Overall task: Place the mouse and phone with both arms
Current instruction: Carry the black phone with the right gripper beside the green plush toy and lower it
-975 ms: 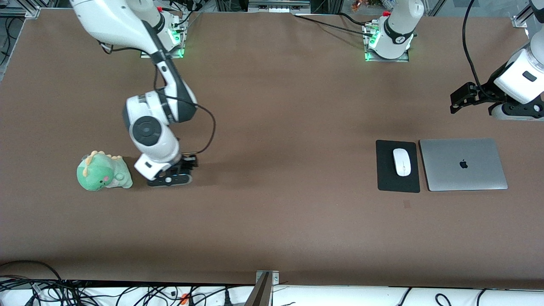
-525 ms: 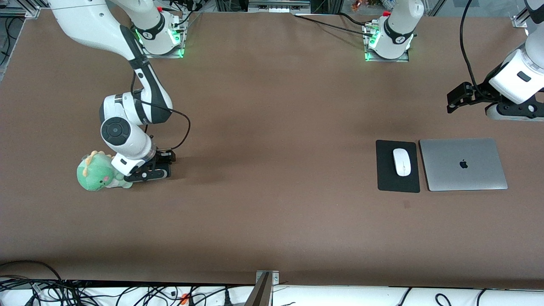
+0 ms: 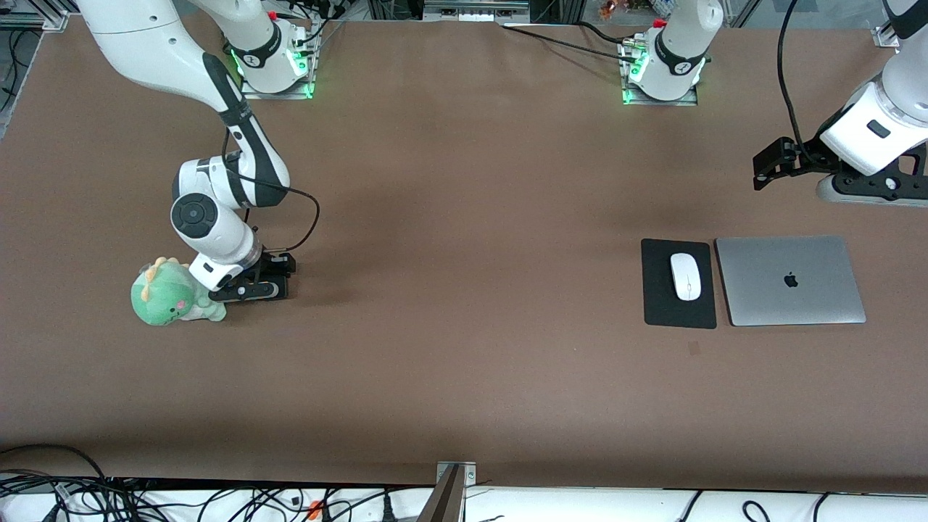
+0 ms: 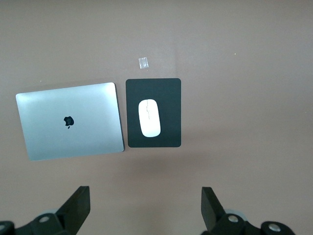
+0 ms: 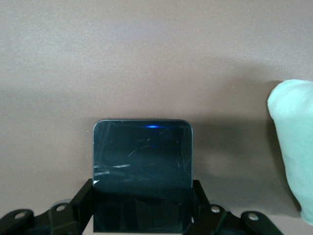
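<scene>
Silver closed laptop (image 3: 790,280) w/ black Apple logo, then flat black mouse pad (image 3: 678,283) carrying glossy white oval mouse (image 3: 685,276). Green plush dinosaur (image 3: 171,294) just beside right gripper (image 3: 250,290), clamped on black phone (image 5: 142,171). Left gripper (image 4: 144,208) spread wide over bare table.

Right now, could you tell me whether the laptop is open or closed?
Closed: the laptop lies flat beside the mouse pad, lid down with its logo facing up.

White jointed arms (image 3: 217,217) with black cables, black claws, green-lit bases.
</scene>
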Motion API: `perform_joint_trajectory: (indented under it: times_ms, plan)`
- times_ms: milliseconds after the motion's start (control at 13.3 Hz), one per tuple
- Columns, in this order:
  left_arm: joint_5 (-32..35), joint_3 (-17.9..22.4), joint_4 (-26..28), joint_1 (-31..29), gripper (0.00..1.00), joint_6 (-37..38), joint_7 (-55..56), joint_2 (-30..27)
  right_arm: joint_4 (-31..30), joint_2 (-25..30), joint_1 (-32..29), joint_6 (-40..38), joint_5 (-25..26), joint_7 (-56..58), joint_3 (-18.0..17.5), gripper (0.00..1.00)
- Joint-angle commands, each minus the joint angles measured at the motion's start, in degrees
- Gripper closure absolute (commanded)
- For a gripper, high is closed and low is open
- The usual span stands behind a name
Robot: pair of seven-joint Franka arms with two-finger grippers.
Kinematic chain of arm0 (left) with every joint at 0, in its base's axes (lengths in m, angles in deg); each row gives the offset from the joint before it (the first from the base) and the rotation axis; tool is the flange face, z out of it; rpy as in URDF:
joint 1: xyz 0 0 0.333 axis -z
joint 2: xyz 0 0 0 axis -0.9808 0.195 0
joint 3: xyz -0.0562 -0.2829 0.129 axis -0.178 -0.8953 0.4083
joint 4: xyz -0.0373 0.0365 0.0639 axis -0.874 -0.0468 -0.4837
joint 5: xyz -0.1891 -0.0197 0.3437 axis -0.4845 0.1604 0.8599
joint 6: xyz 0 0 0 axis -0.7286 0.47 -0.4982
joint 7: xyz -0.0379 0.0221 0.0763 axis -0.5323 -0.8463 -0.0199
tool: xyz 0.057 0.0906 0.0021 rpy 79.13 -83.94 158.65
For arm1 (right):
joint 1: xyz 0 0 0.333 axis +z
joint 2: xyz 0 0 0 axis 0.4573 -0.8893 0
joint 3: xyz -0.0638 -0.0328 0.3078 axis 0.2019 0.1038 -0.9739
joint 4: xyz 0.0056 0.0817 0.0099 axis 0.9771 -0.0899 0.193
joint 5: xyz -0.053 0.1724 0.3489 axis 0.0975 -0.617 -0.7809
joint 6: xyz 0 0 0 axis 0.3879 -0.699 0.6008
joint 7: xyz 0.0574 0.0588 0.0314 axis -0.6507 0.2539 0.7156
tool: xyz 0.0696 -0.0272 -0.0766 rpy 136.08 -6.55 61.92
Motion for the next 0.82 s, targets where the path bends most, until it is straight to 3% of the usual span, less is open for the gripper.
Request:
perform_joint_trajectory:
  times_ms: [0,150,450,750]
  plan:
    - [-0.50,0.11,-0.09,0.04,0.00,1.48,-0.21,-0.55,-0.37,0.09,-1.55,1.42,-1.35,1.08,-1.05,0.21]
    - [-0.50,0.11,-0.17,0.04,0.00,1.57,-0.21,-0.55,-0.11,0.35,-1.55,1.24,-1.35,0.64,-1.05,0.02]
    - [-0.50,0.02,-0.17,0.13,0.00,1.57,-0.21,-0.55,1.12,3.24,-1.46,-1.82,-2.67,-1.38,-1.84,0.00]
    - [-0.41,0.02,-0.26,0.13,0.00,1.57,-0.30,-0.55,8.13,9.82,-1.20,-18.47,-3.29,-4.45,-2.63,0.00]
